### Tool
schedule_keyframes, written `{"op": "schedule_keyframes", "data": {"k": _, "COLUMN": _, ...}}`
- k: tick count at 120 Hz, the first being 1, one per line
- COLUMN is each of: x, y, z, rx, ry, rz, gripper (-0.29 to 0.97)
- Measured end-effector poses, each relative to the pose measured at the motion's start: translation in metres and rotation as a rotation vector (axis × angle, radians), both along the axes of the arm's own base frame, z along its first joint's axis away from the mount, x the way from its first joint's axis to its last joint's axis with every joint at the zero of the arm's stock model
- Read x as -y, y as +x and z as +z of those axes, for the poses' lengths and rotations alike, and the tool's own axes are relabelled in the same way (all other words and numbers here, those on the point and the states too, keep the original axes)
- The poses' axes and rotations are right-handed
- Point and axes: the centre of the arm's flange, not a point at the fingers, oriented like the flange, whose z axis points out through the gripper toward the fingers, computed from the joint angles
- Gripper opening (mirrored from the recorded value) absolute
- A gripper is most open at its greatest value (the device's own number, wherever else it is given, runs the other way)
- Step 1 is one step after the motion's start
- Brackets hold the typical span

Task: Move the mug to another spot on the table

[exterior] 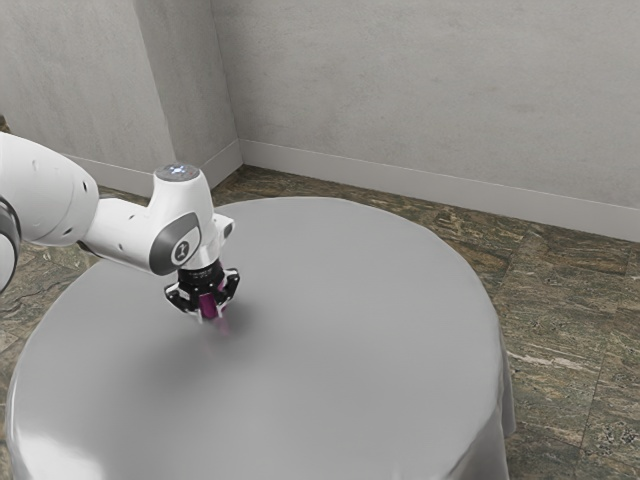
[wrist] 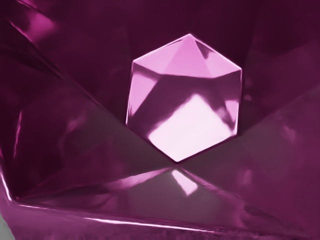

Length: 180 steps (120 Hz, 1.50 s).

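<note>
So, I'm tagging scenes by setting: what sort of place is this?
Probably a bare simulated room rather than a kitchen or workshop: a round table draped in grey cloth, a mottled stone-tile floor, and plain walls with a white baseboard.

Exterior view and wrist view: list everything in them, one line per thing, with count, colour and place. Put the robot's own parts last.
mug: one, glossy magenta, on the table toward the exterior view's left, right under the arm's end; the wrist view looks into its inside, down to a six-sided bottom.
table: one, round, covered by a grey cloth that hangs over its edge, in the middle of the room.
floor: one, mottled brown-green stone, all around the table.
walls: two meeting at a corner, grey, behind the table.
skirting board: one run, pale, along the foot of the walls.
arm: one, white with a black end, coming in from the exterior view's left and reaching down onto the mug.
</note>
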Motion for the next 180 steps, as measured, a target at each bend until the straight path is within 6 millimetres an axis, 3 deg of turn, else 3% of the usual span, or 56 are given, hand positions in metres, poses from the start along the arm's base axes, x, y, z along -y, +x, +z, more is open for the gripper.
{"op": "schedule_keyframes", "data": {"k": 36, "x": 0.001, "y": 0.0, "z": 0.001, "rx": 0.0, "ry": 0.003, "rz": -0.006, "gripper": 0.1}}
{"op": "schedule_keyframes", "data": {"k": 60, "x": 0.011, "y": 0.001, "z": 0.007, "rx": 0.002, "ry": 0.02, "rz": -0.038, "gripper": 0.06}}
{"op": "schedule_keyframes", "data": {"k": 140, "x": 0.076, "y": 0.0, "z": 0.042, "rx": 0.067, "ry": 0.216, "rz": -0.126, "gripper": 0.04}}
{"op": "schedule_keyframes", "data": {"k": 162, "x": 0.09, "y": -0.018, "z": 0.024, "rx": 0.106, "ry": 0.233, "rz": -0.122, "gripper": 0.06}}
{"op": "schedule_keyframes", "data": {"k": 180, "x": 0.111, "y": -0.035, "z": 0.025, "rx": 0.183, "ry": 0.237, "rz": -0.16, "gripper": 0.04}}
